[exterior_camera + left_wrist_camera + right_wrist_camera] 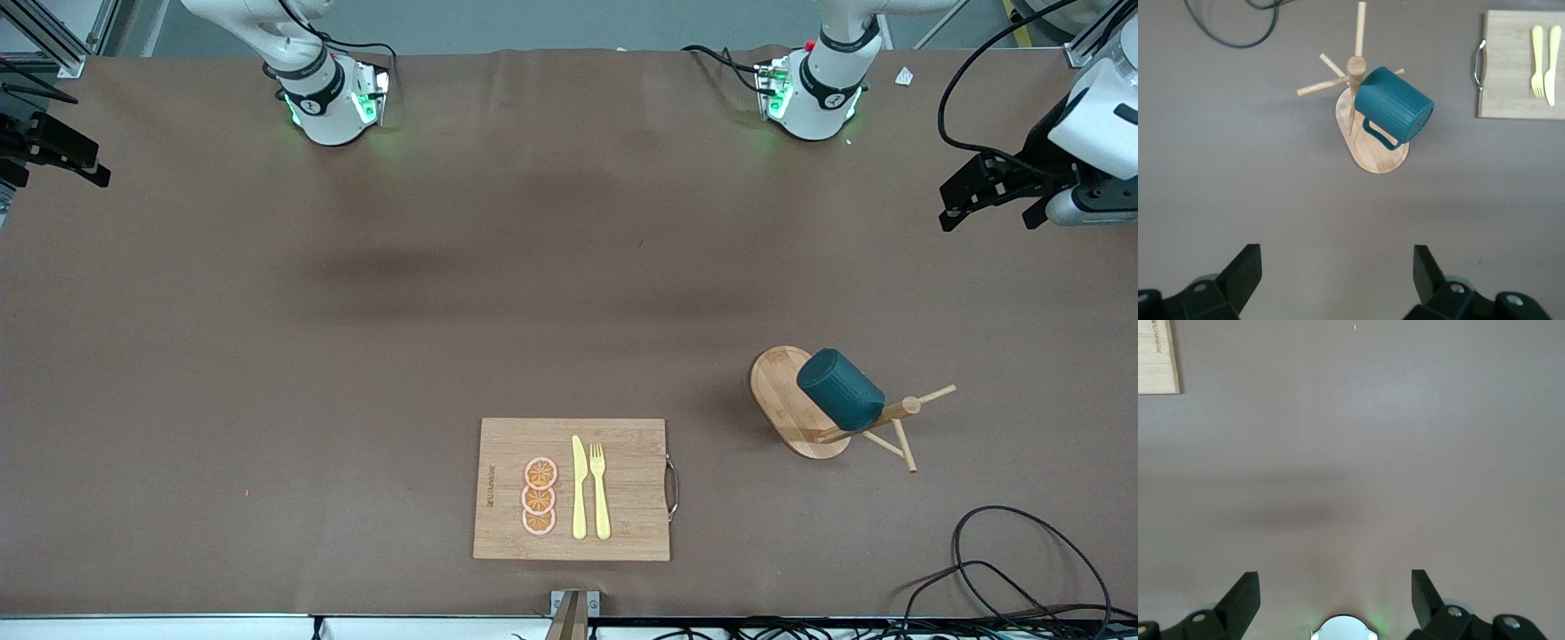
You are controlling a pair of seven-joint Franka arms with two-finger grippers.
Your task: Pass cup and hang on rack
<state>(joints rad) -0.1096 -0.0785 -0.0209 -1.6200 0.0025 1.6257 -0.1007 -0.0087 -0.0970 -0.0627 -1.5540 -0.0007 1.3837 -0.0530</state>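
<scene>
The dark teal cup (840, 388) hangs with its mouth over a peg of the light wooden rack (782, 391), which stands toward the left arm's end of the table. In the left wrist view the cup (1395, 105) tilts over the rack's oval base (1375, 153). My left gripper (994, 212) is open and empty, up in the air over the table's edge at the left arm's end, well clear of the rack; it also shows in the left wrist view (1338, 273). My right gripper (62, 156) is open and empty over the right arm's end; it also shows in the right wrist view (1335, 597).
A wooden cutting board (622, 444) with orange slices (540, 496), a yellow knife (579, 489) and a yellow fork (600, 489) lies near the front camera's edge. Black cables (1022, 569) loop on the table nearer the camera than the rack.
</scene>
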